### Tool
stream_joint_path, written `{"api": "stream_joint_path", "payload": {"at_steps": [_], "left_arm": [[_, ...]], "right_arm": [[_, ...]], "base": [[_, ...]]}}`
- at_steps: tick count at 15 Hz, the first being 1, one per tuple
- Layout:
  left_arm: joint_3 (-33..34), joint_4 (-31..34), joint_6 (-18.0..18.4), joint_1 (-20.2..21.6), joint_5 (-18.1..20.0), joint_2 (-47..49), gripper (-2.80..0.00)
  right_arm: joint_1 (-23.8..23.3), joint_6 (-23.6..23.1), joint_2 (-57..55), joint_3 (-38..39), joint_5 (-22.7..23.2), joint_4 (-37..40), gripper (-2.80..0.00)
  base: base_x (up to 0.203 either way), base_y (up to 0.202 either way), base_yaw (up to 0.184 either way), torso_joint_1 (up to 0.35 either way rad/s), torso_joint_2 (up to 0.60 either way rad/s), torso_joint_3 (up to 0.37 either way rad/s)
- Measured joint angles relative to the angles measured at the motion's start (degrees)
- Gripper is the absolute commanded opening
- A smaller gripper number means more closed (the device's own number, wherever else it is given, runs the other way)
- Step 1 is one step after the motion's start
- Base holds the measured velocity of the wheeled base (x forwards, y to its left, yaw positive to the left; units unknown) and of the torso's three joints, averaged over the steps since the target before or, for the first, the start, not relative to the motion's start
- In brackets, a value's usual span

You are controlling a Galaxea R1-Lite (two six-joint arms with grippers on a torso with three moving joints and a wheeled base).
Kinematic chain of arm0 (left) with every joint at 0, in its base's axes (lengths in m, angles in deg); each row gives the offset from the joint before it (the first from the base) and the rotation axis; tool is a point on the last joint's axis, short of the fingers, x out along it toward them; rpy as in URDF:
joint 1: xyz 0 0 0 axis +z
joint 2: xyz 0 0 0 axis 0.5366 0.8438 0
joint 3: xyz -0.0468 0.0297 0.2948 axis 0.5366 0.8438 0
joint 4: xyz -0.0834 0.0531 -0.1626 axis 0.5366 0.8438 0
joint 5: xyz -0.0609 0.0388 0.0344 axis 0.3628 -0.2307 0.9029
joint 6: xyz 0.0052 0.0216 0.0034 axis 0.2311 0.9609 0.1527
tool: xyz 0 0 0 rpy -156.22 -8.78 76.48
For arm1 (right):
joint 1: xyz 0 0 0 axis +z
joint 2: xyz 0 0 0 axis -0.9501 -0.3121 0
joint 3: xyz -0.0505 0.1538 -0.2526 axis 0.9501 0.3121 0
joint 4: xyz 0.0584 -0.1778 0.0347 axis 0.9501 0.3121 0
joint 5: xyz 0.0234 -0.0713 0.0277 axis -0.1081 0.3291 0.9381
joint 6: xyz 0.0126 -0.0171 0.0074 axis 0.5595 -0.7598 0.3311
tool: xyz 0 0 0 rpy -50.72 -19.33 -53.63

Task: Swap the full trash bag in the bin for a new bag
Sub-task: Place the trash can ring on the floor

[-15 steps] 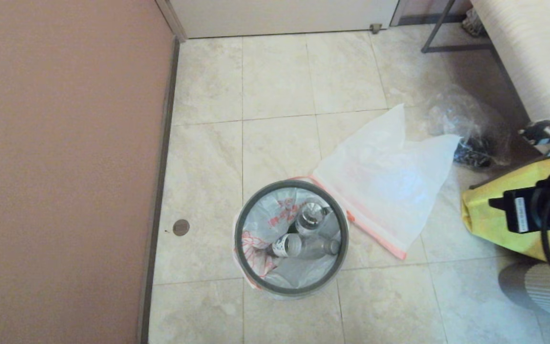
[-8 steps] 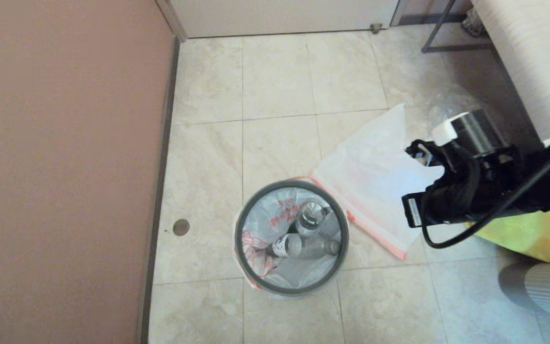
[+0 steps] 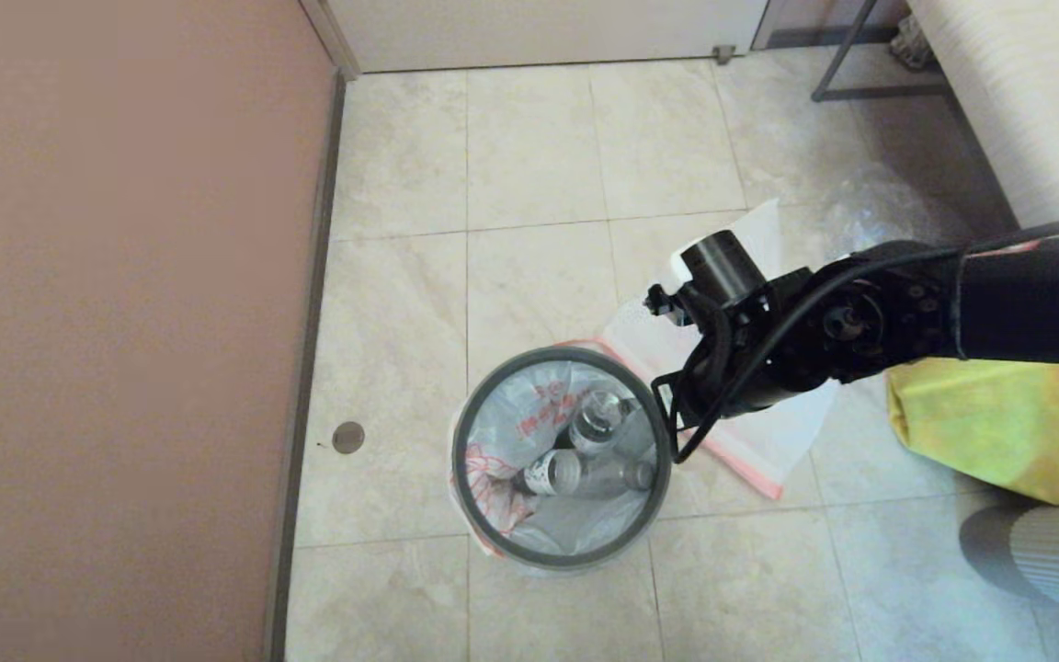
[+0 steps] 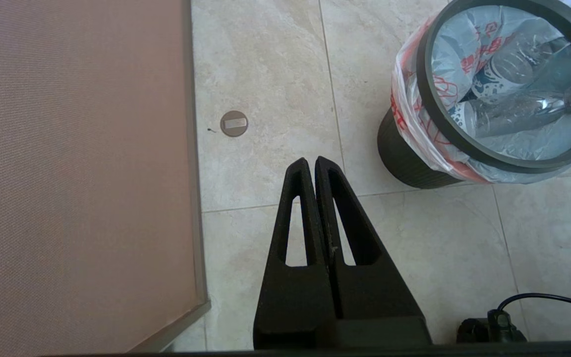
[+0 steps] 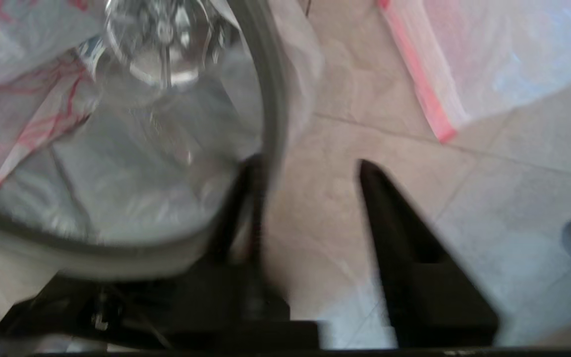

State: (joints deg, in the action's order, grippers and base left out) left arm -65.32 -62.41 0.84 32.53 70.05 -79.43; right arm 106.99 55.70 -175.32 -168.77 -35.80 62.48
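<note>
Right claw [image 5: 310, 168], fingers parted and holding nothing, hangs over the near-right edge of the bin [image 3: 562, 457]. The full trash bag [image 3: 529, 432] lines the bin. The new bag [image 3: 768, 432] lies flat on the floor beside it. Left claw [image 4: 311, 166], closed, hangs apart.

The bin [image 3: 730, 276] [image 4: 404, 158], small, round and dark with a grey hoop rim, stands upright on the tiled floor. The full trash bag [image 3: 529, 414], thin white plastic with red print, lines it and holds clear bottles. The new bag [image 3: 768, 432], milky-white with an orange-pink edge, lies flat just beside the bin.
</note>
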Motion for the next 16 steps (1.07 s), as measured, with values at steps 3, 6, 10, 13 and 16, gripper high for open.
{"api": "stream_joint_path", "payload": {"at_steps": [3,6,10,13,16], "left_arm": [[0.0,0.0,0.0,0.0,0.0,0.0,-2.8],[0.0,0.0,-0.01,0.0,0.0,0.0,-2.8],[0.0,-0.02,-0.02,0.0,0.05,0.0,-2.8],[0.0,0.02,0.0,0.0,0.0,0.0,-2.8],[0.0,0.0,-0.02,0.0,0.02,0.0,-2.8]], "right_arm": [[-0.36,0.05,-4.71,-3.23,-1.63,-0.41,0.0],[-1.33,0.1,-7.41,-4.96,-1.96,-0.96,-2.8],[-1.5,0.15,-8.75,-5.25,-1.87,-1.29,-2.8],[-1.44,0.1,-9.12,-5.24,-1.88,-1.28,-2.8],[-0.93,0.1,-8.38,-4.83,-2.04,-0.98,-2.8]], "base": [[0.0,0.0,0.0,0.0,0.0,0.0],[0.0,0.0,0.0,0.0,0.0,0.0],[0.0,0.0,0.0,0.0,0.0,0.0],[0.0,0.0,0.0,0.0,0.0,0.0],[0.0,0.0,0.0,0.0,0.0,0.0]]}}
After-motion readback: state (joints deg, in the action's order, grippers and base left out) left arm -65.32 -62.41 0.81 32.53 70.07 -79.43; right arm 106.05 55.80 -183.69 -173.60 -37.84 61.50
